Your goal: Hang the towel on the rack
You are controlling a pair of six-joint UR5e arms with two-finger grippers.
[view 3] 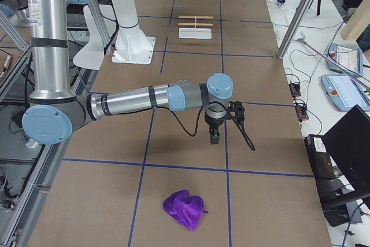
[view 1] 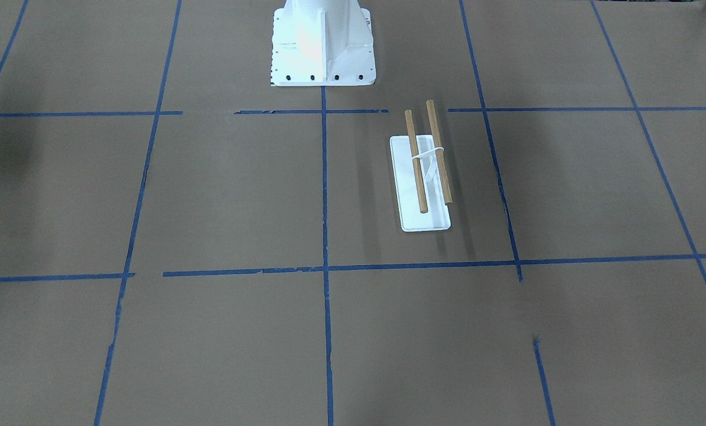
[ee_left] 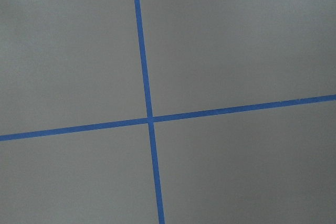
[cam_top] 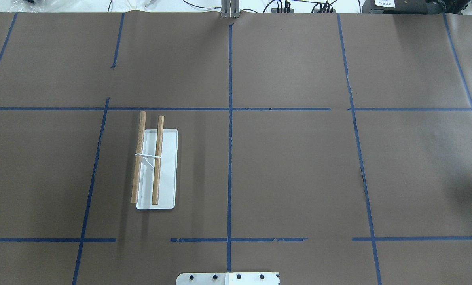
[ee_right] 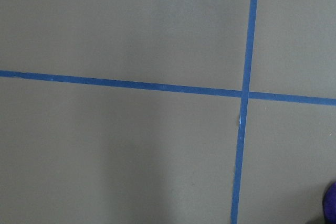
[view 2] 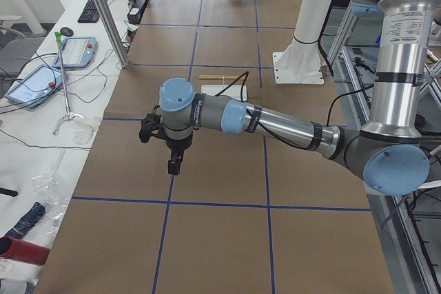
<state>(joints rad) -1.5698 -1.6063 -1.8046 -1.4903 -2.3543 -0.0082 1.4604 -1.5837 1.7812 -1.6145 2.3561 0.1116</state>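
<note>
Towel and rack well apart on the desk, both arms reaching out over it.

Purple towel (view 3: 185, 209) lies crumpled on the brown-papered desk (cam_top: 291, 170) at the robot's right end, outside the overhead view; a sliver of it shows at the lower right corner of the right wrist view. The rack (cam_top: 156, 166), a white base plate carrying two wooden bars side by side on one white post, stands on the robot's left half, near the white robot base (view 1: 323, 47), with nothing draped on its bars. The right claw (view 3: 214, 137) points down over the blue tape grid (cam_top: 230, 118), near the towel but not touching it. The left claw (view 2: 175, 166) also points down over bare paper, apart from the rack. Both claws show only in the side views, so I cannot tell whether either is open or closed.
</note>
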